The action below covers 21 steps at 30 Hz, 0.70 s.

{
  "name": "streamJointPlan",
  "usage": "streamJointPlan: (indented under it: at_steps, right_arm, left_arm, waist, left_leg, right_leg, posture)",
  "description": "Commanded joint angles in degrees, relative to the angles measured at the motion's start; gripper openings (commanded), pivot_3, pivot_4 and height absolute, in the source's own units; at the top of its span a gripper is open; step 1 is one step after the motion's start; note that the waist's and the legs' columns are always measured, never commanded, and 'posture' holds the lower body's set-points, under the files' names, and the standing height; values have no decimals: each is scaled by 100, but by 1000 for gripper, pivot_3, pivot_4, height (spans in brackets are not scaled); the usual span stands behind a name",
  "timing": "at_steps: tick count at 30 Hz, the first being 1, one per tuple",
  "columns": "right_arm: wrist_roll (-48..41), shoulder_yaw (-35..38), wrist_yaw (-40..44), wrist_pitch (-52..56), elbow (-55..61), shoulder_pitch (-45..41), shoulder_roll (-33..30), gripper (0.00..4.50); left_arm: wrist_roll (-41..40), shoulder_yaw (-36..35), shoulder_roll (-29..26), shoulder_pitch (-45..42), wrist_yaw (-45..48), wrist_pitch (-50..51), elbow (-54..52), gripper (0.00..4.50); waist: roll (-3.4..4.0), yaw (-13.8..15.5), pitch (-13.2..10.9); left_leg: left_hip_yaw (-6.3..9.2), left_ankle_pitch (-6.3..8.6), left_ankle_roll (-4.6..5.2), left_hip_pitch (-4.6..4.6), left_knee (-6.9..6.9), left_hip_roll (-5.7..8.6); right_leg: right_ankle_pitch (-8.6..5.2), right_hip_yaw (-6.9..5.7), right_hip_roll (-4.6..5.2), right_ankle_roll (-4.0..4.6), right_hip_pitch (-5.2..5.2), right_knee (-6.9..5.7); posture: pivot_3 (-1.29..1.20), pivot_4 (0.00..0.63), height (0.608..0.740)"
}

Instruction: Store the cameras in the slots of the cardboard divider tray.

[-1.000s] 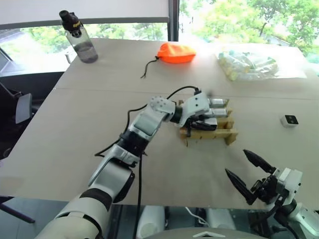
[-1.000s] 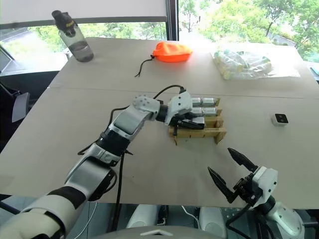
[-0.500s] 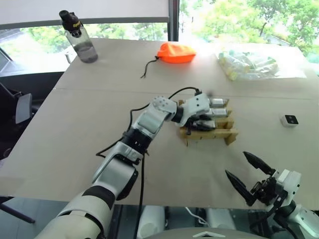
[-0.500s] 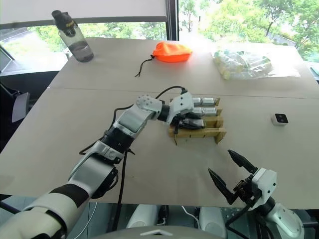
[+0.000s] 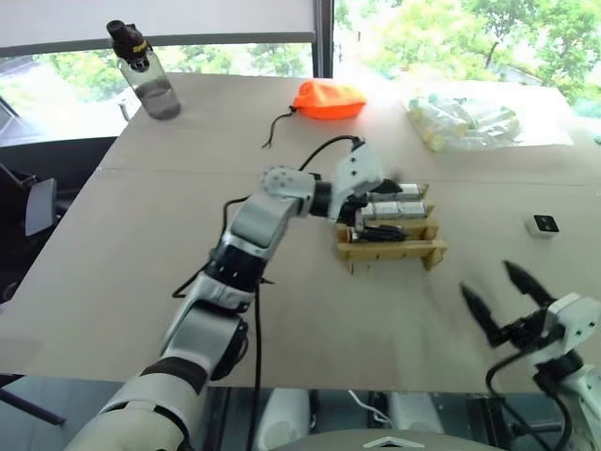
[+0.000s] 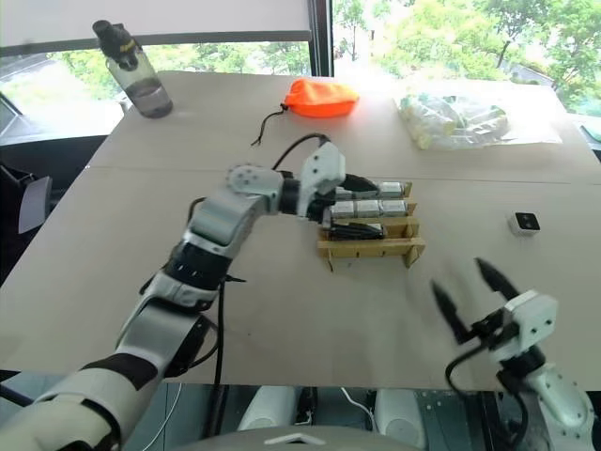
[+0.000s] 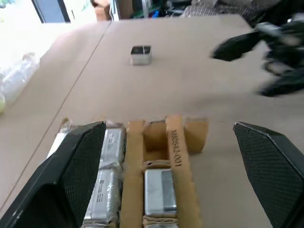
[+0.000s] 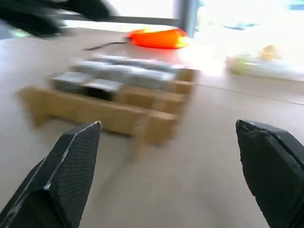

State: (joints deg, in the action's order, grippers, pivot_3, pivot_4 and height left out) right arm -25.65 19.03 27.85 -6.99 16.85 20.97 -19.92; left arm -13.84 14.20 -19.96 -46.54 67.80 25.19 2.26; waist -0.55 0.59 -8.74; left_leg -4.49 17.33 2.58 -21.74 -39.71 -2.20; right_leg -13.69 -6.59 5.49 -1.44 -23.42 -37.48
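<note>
The cardboard divider tray stands at mid-table. Silvery cameras fill its far row, and more sit in the front row, beside an empty slot. My left gripper hovers open just above the tray's left end, nothing between its fingers. One loose camera, white with a black lens, lies on the table to the tray's right. Near the table's front right edge my right gripper is open and empty, pointing towards the tray.
A water bottle stands at the far left. An orange drawstring pouch and a clear bag of pale items lie along the far side. The table's front edge runs just below my right gripper.
My left gripper has opened and lifted up and back from the tray's front row, leaving a camera there. My right gripper has swung to the right, still open.
</note>
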Motion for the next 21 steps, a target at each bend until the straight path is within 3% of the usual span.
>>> streamJointPlan:
  at_steps: [1,4,10,15,21]
  right_arm:
    - [239,458,-948,676,-129,-356,-83,4500]
    - [61,722,-1315,1414,-358,-813,-264,4500]
    - [-163,914,-1009,2374,-1363,-1681,-1057,4500]
    - [-57,889,-609,2631,-2612,-2314,-1685,4500]
    - [225,602,260,2432,-4587,-3395,-2293,4500]
  left_arm:
    - [-475,-456,-316,356,-79,230,-1044,4448]
    - [-802,-786,-697,832,-230,506,-1763,4448]
    - [-1367,-1315,-1240,1613,-684,1148,-2745,4448]
    - [-2085,-1686,-1422,2140,-869,1443,-3428,4448]
    - [-2382,-1902,-1768,2500,-1071,1586,-3566,4448]
  waist:
    - [5,20,3]
    - [8,21,4]
    - [7,21,3]
    - [6,34,3]
    - [6,3,1]
  left_leg:
    - [4,-1,-1,0,-1,0]
    - [5,-1,-2,1,0,-2]
    - [-3,0,0,2,-3,4]
    - [5,0,0,-2,-2,4]
    - [-13,0,1,8,-2,4]
  right_leg:
    - [0,7,0,1,0,-3]
    - [-1,14,-1,2,-1,-9]
    - [-1,21,3,1,0,-6]
    - [-1,15,3,1,0,-5]
    - [-1,30,0,0,0,-8]
  posture:
    - [0,150,726]
    - [0,150,726]
    - [0,150,726]
    - [0,150,726]
    - [0,150,726]
